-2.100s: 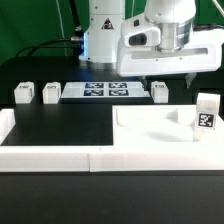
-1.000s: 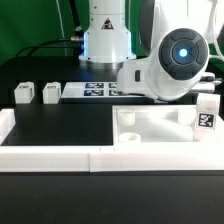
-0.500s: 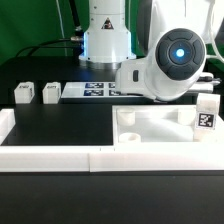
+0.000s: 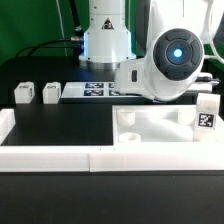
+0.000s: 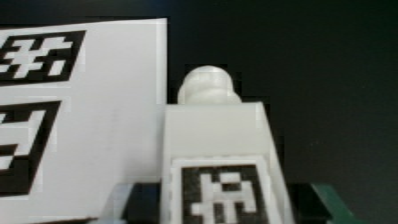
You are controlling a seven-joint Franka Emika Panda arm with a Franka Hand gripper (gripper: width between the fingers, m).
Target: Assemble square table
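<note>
Since two seconds ago the arm (image 4: 175,60) has tipped over, hiding the marker board's (image 4: 95,90) end at the exterior view's right. The tabletop (image 4: 165,128) lies nearer the camera than that board. Wrist view: the gripper (image 5: 228,205) is narrow, pinching a tagged leg (image 5: 222,130) just beside the marker board (image 5: 89,110).

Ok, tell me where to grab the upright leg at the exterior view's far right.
Grip the leg by its upper body from straight above, fingers on its two flat sides. It stands upright, tag facing the exterior camera, and its foot sits in the table top's corner hole, so a low sideways approach looks cramped.
</note>
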